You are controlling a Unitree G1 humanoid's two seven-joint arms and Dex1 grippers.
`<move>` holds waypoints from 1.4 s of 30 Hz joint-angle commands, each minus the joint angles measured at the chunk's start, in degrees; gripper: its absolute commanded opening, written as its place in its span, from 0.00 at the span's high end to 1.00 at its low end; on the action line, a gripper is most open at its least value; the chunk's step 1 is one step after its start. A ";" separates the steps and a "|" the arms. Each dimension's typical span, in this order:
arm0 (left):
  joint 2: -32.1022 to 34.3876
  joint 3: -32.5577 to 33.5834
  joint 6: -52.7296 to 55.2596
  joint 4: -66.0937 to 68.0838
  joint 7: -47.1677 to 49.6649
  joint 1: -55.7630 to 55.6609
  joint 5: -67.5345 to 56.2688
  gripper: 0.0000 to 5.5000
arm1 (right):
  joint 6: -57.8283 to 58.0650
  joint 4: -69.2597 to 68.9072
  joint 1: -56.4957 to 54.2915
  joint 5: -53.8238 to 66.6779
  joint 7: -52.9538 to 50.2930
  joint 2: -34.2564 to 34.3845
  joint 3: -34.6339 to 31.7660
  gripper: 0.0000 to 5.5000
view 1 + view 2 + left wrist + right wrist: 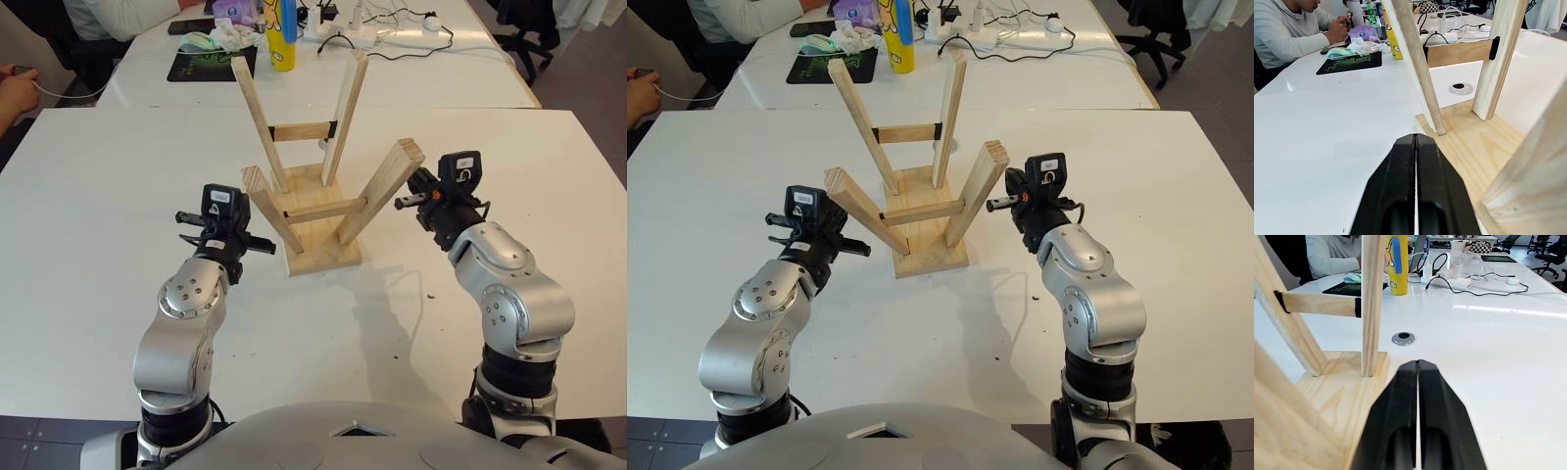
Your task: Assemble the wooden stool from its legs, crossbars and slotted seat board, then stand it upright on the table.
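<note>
I see the stool [323, 209] upside down near the tabletop's [108, 225] middle, seat board [318, 257] flat; left gripper [265, 248] and right gripper [400, 204] flank it, both clenched, empty.

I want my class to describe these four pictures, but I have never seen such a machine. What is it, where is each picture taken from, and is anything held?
It is a humanoid robot with two arms, each ending in a two-fingered end effector. Two pictures look down from its head; two come from wrist cameras. On the white table a wooden stool rests upside down, seat board flat, legs up. The left end effector and right end effector flank it, both shut, holding nothing.
</note>
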 commanded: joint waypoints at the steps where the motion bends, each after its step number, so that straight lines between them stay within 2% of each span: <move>1: -0.24 4.43 -0.35 -0.57 2.03 3.58 0.98 1.00 | 0.13 -2.43 1.54 -1.60 -2.21 0.11 -2.59 1.00; 6: -1.04 12.86 -2.94 -1.73 5.00 7.31 2.22 1.00 | -2.64 -0.38 2.37 -6.65 -7.58 -1.26 -11.68 1.00; 8: -1.25 12.89 -3.02 -2.57 5.34 7.70 2.16 1.00 | -2.32 0.07 2.74 -8.06 -8.70 -1.27 -13.08 1.00; 10: -1.14 7.29 -1.71 -3.64 3.64 5.94 0.44 1.00 | -0.85 -2.23 3.09 -6.74 -7.08 0.16 -8.84 1.00; 12: 0.28 -1.99 1.58 -5.70 -0.71 3.16 -3.39 1.00 | 1.34 -7.37 3.64 -1.27 -1.26 1.02 0.01 1.00; 15: 1.95 -11.84 5.92 -8.59 -5.53 -0.69 -8.58 1.00 | 2.20 -14.17 2.89 3.52 6.90 -2.73 12.06 1.00; 18: 3.94 -13.84 8.28 -6.97 -7.09 -4.48 -9.55 1.00 | 2.70 -14.32 1.86 4.57 9.39 -4.93 14.79 1.00; 24: 5.97 -9.22 9.88 -6.02 -5.51 -2.87 -8.56 1.00 | 4.95 -12.66 4.03 3.74 6.24 -5.38 12.91 1.00; 30: 8.73 -6.53 9.38 -4.61 -5.90 0.63 -8.04 1.00 | 6.29 -6.83 5.31 -1.09 1.14 -4.90 7.22 1.00; 36: 13.71 1.05 2.41 3.19 -5.59 3.39 -5.84 1.00 | 4.10 -3.26 6.39 -7.12 -2.35 -7.32 3.06 1.00; 39: 13.34 4.91 -3.24 3.88 -2.76 1.33 -3.75 1.00 | -2.37 -1.58 1.77 -9.57 -4.72 -6.38 -2.74 1.00; 42: 10.71 8.44 -9.34 1.32 -1.69 -7.22 -4.98 1.00 | -10.07 -1.97 -9.22 -5.71 -3.08 -4.30 -7.52 1.00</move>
